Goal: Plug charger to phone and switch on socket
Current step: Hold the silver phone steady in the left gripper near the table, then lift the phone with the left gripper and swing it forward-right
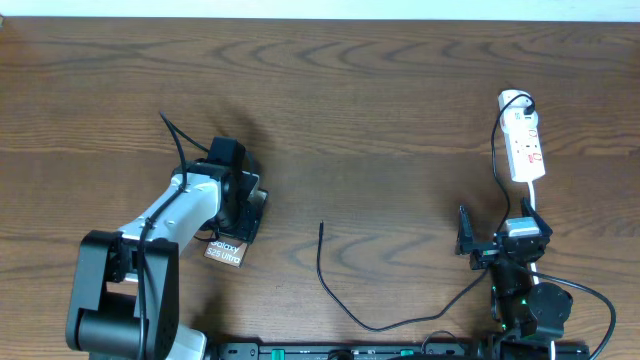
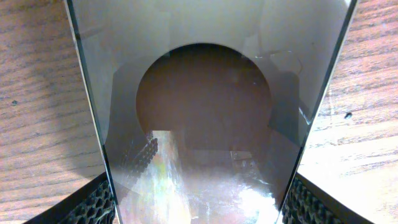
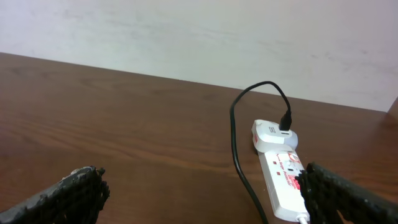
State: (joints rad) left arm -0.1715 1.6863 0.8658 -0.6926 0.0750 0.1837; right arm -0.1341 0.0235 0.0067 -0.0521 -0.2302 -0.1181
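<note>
Between the fingers [image 2: 94, 204] of the left end effector [image 1: 243, 207] we find the phone [image 1: 228, 250], gripped across its width. The wrist view shows both long edges of the handset running straight into the finger pads, so the jaws stand partly open, stopped by the phone's sides. Its dark face with the brownish oval fills the space ahead of that end effector. The lettered end shows on the side nearer the arm's base. We cannot tell whether the phone lies flat on the tabletop [image 1: 380, 80] or is tipped.

To the right of the left end effector, well apart from it and from the phone, the charger cable [image 1: 335, 295] lies loose on the tabletop. Its plug tip [image 1: 322, 226] rests free between the two end effectors, touching neither.

The right end effector [image 1: 495, 225] is fully open and has hold of nothing; its fingers stand wide apart over bare wood. Ahead of it, slightly to its right, lies the white power strip [image 1: 527, 148], running lengthwise away from the fingertips, its near end close by the right finger in the wrist view. At the strip's far end sits a white round plug [image 1: 514, 100], with a black lead entering it and looping back along the strip's left side. Red markings show on the strip's face; we cannot read the switch position.
</note>
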